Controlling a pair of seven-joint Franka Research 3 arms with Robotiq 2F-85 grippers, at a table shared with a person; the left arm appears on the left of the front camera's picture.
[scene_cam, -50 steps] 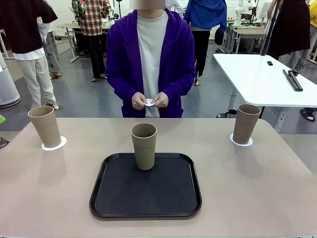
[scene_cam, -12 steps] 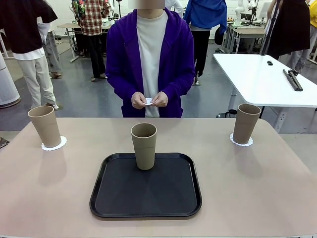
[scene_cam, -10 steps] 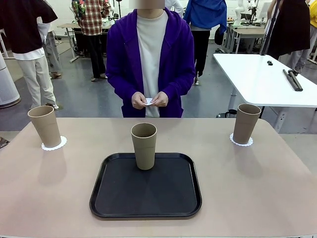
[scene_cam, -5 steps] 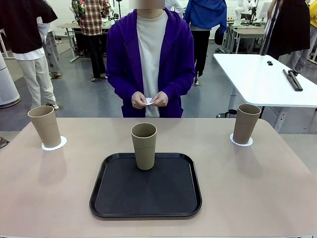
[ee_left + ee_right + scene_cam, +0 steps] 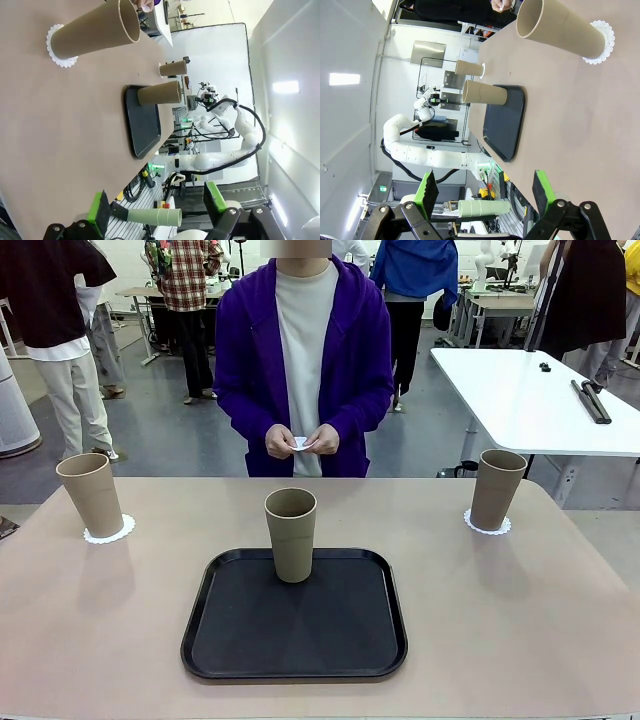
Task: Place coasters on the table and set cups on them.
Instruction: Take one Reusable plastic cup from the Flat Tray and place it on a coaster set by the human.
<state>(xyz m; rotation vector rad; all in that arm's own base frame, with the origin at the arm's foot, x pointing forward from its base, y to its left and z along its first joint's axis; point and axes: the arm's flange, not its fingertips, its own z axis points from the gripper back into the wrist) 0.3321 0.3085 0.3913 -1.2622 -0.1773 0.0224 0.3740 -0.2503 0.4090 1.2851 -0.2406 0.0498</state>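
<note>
No cup or tray moved, we see. Our left fingers (image 5: pixel 97 212) spread, empty, cup (image 5: pixel 95 32) on coaster (image 5: pixel 59 47) far ahead; right fingers (image 5: pixel 426 192) likewise, second cup (image 5: pixel 560 27) on second coaster (image 5: pixel 601 42) ahead. Third cup (image 5: pixel 291 535) on tray (image 5: pixel 300 640), bench (image 5: pixel 100 620).

The beige-tan table (image 5: pixel 500 620) has a matte top with rounded corners. A black tray (image 5: pixel 300 630), a rounded rectangle, lies flat at its centre, somewhat nearer the robot's edge than the far one. Toward the far left corner lies the left coaster (image 5: pixel 127 530), a white paper doily, and toward the far right corner the right coaster (image 5: pixel 489 532) — both flat on the tabletop, well apart from the tray and from each other. Only the scalloped edge of each shows, ringing the base of the left cup (image 5: pixel 90 495) and the right cup (image 5: pixel 498 488) — tan tumblers standing upright on them.
</note>
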